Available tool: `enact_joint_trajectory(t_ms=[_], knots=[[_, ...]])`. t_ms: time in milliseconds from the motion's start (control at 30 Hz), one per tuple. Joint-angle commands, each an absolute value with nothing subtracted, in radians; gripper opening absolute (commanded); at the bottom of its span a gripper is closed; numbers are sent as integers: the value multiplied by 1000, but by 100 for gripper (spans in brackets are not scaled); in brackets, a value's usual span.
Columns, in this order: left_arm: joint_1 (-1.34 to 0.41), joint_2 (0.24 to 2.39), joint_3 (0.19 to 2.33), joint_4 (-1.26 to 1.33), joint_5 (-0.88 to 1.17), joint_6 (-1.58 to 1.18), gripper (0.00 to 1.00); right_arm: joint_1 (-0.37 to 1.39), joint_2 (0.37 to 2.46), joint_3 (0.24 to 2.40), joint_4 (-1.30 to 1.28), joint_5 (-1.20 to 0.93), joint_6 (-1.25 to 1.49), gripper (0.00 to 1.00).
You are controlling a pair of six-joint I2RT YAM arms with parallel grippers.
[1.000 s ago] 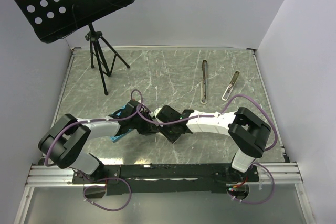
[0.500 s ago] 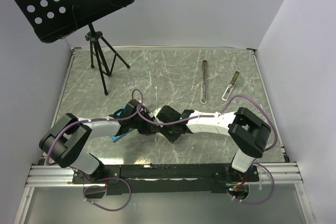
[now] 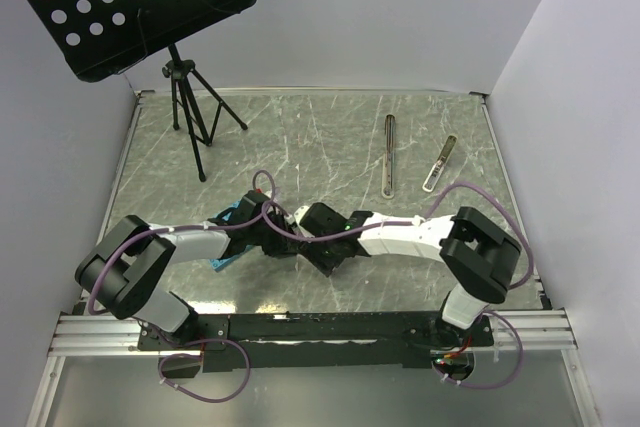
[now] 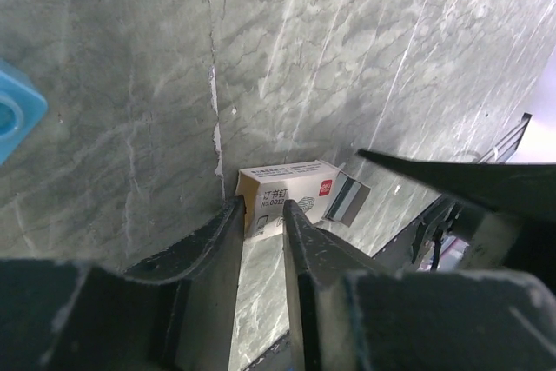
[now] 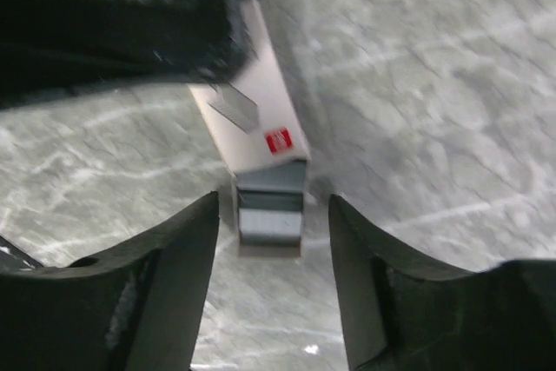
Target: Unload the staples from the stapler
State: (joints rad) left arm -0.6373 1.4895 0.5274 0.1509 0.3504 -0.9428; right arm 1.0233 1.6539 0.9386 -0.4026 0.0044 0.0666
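Music stand (image 3: 130, 7): far behind and left of the white box (image 4: 291, 188); we think it has no part in the work.
Blue thing (image 4: 13, 115): left of the box, cut off by the frame edge; we cannot name it.
Left gripper (image 4: 261, 208): fingers nearly together, with the tips at one end of the box, probably to steady it. We cannot tell whether they really pinch it.
Grey tray (image 5: 271, 225): sticks out of the box on the side facing the right arm. We cannot make out whether it carries staples.
Right gripper (image 5: 274, 202): spread, one finger on each side of the tray, touching nothing.
Stapler (image 3: 389, 155): lies on the surface (image 3: 300, 137) well apart from the box, behind and right, with a brassy bar (image 3: 440, 163) near it. It is too small to see if it is loaded.
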Motion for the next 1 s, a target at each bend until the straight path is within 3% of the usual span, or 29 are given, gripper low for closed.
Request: enact_joint_trajectory(t_ms=[0,167,733,967], knots=[[-643,1459,537,156,345,-908,31,1028,1520,919,-416,61,93,66],[-643,1454,554,137,334,-902,32,1025,1493,881,-402,66,97,68],[-643,1474,574,137,333,-891,31,1020,1638,925,-345,6,74,56],[-643,1493,583,144,333,-890,28,1020,1637,896,-318,14,69,42]])
